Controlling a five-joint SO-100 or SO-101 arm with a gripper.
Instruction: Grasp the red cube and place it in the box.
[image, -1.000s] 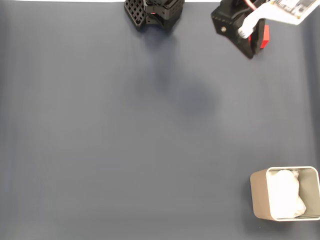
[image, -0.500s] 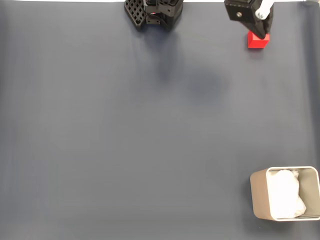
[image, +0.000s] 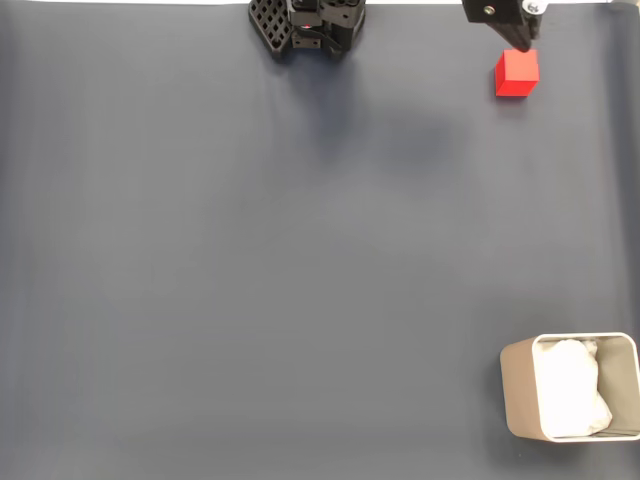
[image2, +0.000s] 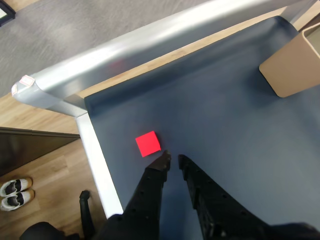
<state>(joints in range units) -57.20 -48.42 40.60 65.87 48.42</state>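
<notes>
**Hand, red cube, box: positions on the dark mat**

Hand (image2: 172, 159): two black fingers, tips narrowly parted, nothing between them. Tips sit above the mat, just beside the cube's near corner in the wrist view. In the fixed view the hand (image: 521, 40) is cut off by the top edge; only a black lower portion shows.

Red cube (image2: 148, 144): small, plain, bright red, matte faces, sharp edges. Rests flat on the mat, free of the hand. In the fixed view the red cube (image: 517, 72) lies near the top right, just below the hand.

Box (image: 570, 387): beige-grey, rounded corners, pale rim, white padding inside. Stands at the lower right of the fixed view, partly cropped by the right edge; well apart from the cube. In the wrist view only a corner of the box (image2: 295, 65) shows, upper right.

Tabletop (image: 250, 260): covered by a dark blue-grey mat, bare between cube and box. In the wrist view the cube lies near the mat's corner, bounded by a silvery rail (image2: 130, 50).

Arm base (image: 308, 25): black, cut off at top centre.
</notes>
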